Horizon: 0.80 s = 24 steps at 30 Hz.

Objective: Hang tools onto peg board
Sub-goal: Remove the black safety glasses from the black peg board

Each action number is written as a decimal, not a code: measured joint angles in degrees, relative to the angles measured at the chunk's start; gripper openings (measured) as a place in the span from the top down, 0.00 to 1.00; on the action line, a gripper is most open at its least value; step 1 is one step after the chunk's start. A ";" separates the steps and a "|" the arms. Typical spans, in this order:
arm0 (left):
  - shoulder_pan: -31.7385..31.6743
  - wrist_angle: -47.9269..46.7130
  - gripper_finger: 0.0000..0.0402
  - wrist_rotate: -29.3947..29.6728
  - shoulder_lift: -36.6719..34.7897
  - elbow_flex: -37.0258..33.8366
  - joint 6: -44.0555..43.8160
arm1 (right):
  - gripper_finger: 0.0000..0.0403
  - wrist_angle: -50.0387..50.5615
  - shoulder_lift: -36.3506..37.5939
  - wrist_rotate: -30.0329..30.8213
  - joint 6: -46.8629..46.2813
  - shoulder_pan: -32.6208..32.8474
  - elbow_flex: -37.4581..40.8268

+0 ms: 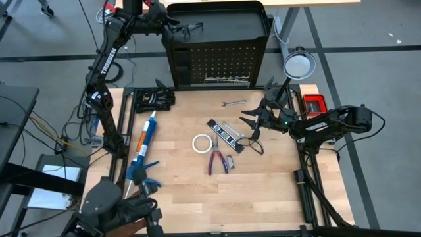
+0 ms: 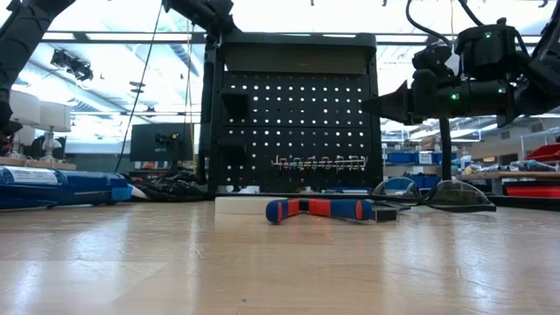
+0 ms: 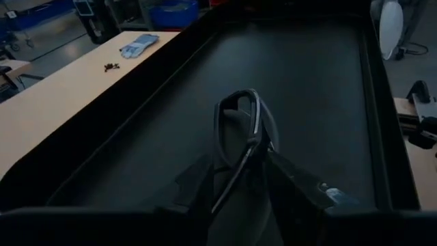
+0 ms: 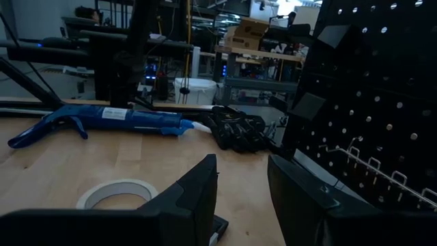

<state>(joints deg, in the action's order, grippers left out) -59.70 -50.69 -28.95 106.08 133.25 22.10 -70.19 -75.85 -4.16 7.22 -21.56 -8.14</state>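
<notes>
1. Your left gripper (image 3: pixel 239 174) is raised above the top of the peg board (image 1: pixel 220 62) at the far edge of the table (image 1: pixel 263 191), with its fingers part open around one pair of safety glasses (image 3: pixel 239 140).
2. Your right gripper (image 1: pixel 253 122) hangs above the right half of the table, fingers apart and holding nothing.
3. The second safety glasses (image 1: pixel 253 141) lie below the right gripper. The black bar (image 1: pixel 225 135), wrenches (image 1: pixel 233 103), white tape roll (image 1: pixel 202 143) and red-handled pliers (image 2: pixel 319 208) lie near the table's centre.
4. To finish this step well, close on the glasses, bring them down the front face of the board and ease the frame over one of the silver hooks (image 1: pixel 227 80). Release only when the hook carries the weight.
5. Keep the blue caulking gun (image 1: pixel 143 145) along the left edge out of the work.
6. Limits of view: the left wrist view shows only the dark top panel, not the hooks. Which part of the frame is between the fingers is hard to make out, and the low view cuts off the left gripper.
</notes>
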 joint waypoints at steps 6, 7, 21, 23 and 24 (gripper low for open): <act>0.52 -0.55 0.67 -0.22 0.09 0.35 0.45 | 0.65 0.00 0.00 -0.01 0.00 0.00 0.00; 0.52 -0.55 0.68 -0.27 0.11 0.35 0.45 | 0.65 0.00 0.00 0.00 0.00 0.00 0.00; 1.01 -1.83 0.98 -2.90 -0.04 0.35 2.70 | 0.65 0.00 0.02 0.00 0.04 0.00 0.00; 1.25 -1.93 0.98 -3.69 -0.02 0.33 3.20 | 0.65 0.00 0.02 0.00 0.12 0.00 0.00; 1.31 -1.93 0.98 -3.69 -0.02 0.33 3.23 | 0.65 0.00 0.02 0.00 0.17 0.00 0.00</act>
<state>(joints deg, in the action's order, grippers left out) -58.39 -52.62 -32.64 106.06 133.58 25.33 -70.19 -75.83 -4.16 7.39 -21.56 -8.14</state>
